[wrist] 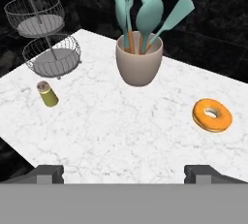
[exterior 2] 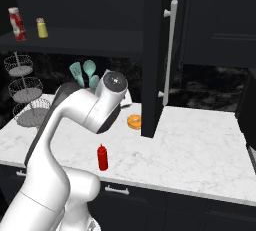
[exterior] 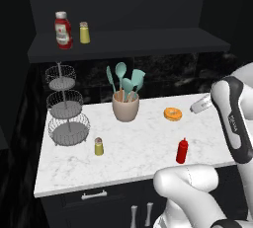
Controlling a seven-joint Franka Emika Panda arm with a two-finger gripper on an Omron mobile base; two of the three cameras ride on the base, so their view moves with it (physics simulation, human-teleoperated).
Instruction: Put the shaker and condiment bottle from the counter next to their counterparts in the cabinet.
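Hovering above the desk [exterior: 138, 148], the claw [wrist: 124, 172] has its two finger tips spread wide with nothing between them; neither task item has been picked up yet.

The shaker [wrist: 48, 93] stands upright toward the desk's left end, just in front of the wire basket stand [exterior: 66, 106] and well clear of the utensil crock [wrist: 139, 63], so there looks to be free room on either side for the fingers to close around it. The condiment bottle [exterior: 182, 151] stands upright near the desk's front edge, toward the right, well apart from the shaker.

On the cabinet [exterior: 133, 44] shelf above, the ketchup bottle [exterior: 63, 30] and the second shaker [exterior: 84, 32] sit side by side at the left end. The shelf to their right is bare, which is probably where the two desk items belong.

An orange doughnut [wrist: 212, 115] lies flat right of the crock, out of any likely path to the shaker.
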